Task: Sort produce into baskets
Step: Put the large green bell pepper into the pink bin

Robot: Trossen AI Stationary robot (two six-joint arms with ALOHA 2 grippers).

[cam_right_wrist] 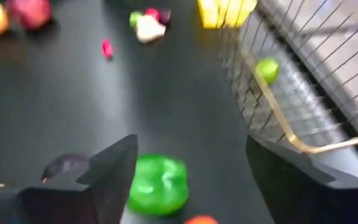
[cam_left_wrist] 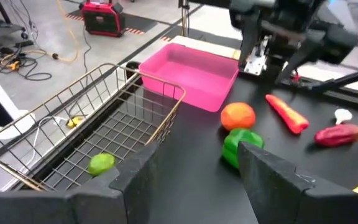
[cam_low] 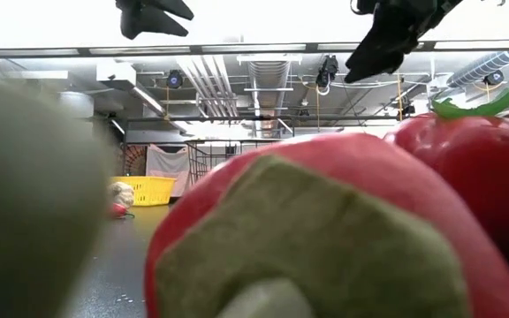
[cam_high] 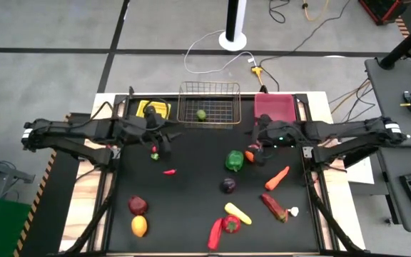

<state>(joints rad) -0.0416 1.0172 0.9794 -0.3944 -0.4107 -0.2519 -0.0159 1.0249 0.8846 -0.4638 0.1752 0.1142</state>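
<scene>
- Produce mostly lies loose on the black table (cam_high: 191,207): green pepper (cam_high: 234,160) mid-table, orange fruit (cam_high: 250,155) touching or just right of it, carrot (cam_high: 277,178) further right, purple piece (cam_high: 227,185) just nearer than the pepper.
- Near edge holds a red pepper (cam_high: 230,224), yellow piece (cam_high: 237,212), lemon (cam_high: 139,226) and dark red fruit (cam_high: 138,205) at near left.
- Only a lime (cam_high: 200,114) sits in the wire basket (cam_high: 209,89); yellow tray (cam_high: 155,108) to its left, pink bin (cam_high: 275,108) to its right, all at the far edge.
- Right gripper (cam_right_wrist: 188,177) hangs over the green pepper, fingers spread wide, holding nothing.
- Left gripper (cam_left_wrist: 194,174) hovers near the basket's near-left corner, fingers wide, empty.
- Toys look light, hard and glossy, probably slippery; judge the pepper best pinched across its rounded middle, not the stem.
- Orange fruit beside the pepper crowds one finger; could get nudged and roll.
- Open table left of the pepper gives clear room; the basket rim needs lifting over.
</scene>
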